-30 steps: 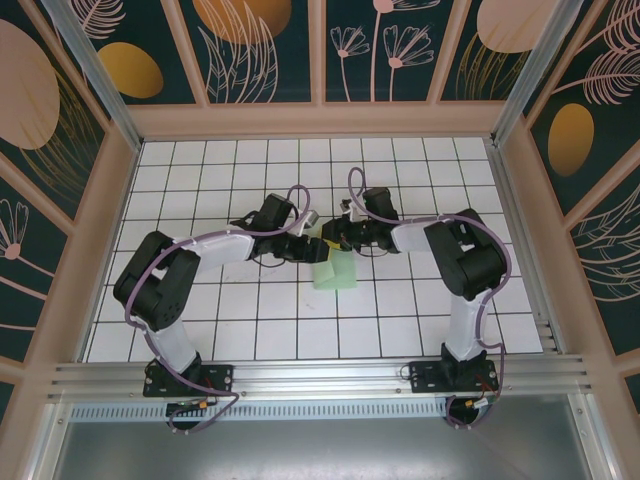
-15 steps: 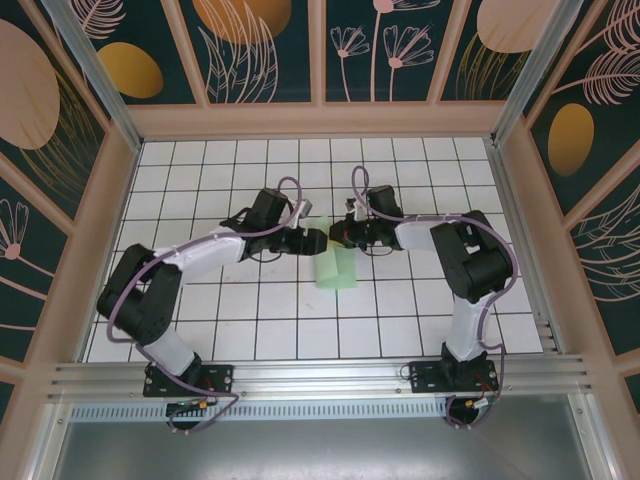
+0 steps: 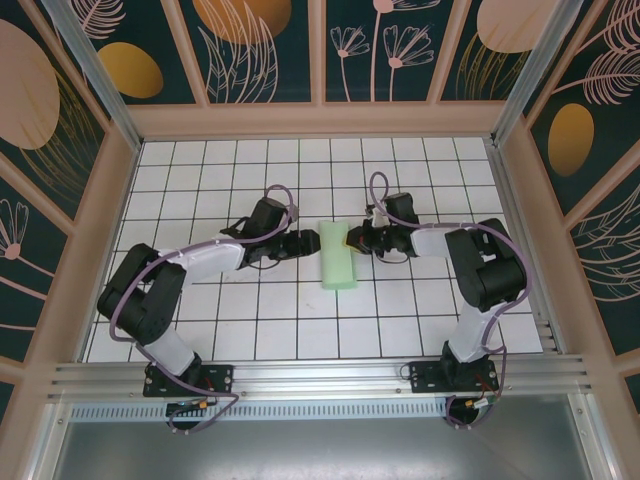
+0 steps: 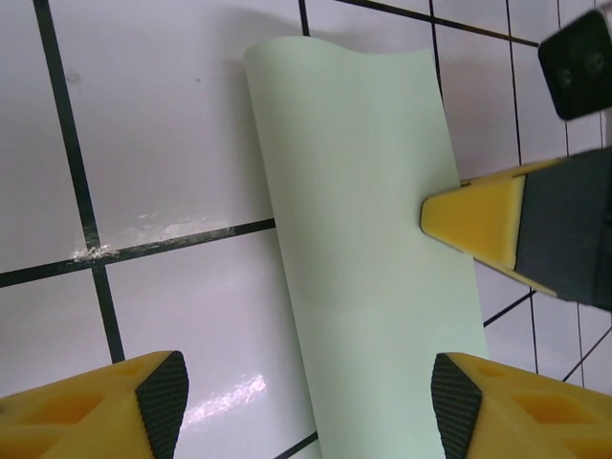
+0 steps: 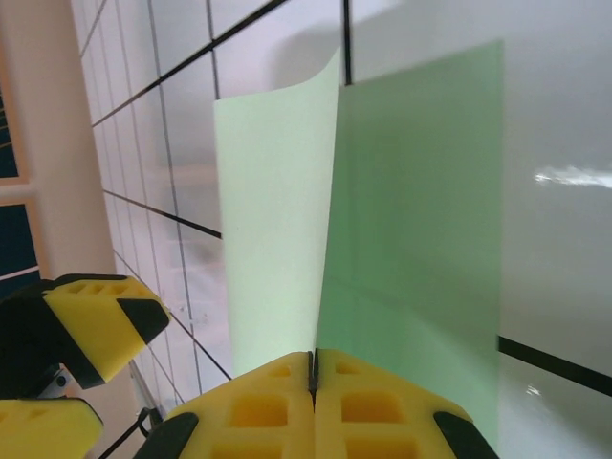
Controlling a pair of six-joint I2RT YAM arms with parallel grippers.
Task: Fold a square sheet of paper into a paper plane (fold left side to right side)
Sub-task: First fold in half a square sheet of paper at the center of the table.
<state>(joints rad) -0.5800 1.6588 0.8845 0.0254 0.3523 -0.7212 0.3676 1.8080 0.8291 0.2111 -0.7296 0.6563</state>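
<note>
On white grid-tile table (image 3: 200,330): thin pale mint-green square sheet of paper (image 3: 337,255) doubled into narrow strip, mid-table between grippers. Right gripper (image 3: 352,240) pinched shut on its loose edge; top flap apparently not flat yet. Left gripper (image 3: 306,243) jaws apart, empty. 1 fold in; creasing, remaining folds pending.

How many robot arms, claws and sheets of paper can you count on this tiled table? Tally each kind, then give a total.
Robot arms: 2, the left arm and the right arm
Claws: 2, the left claw and the right claw
Green paper: 1, the sheet of paper
Total: 5
</note>
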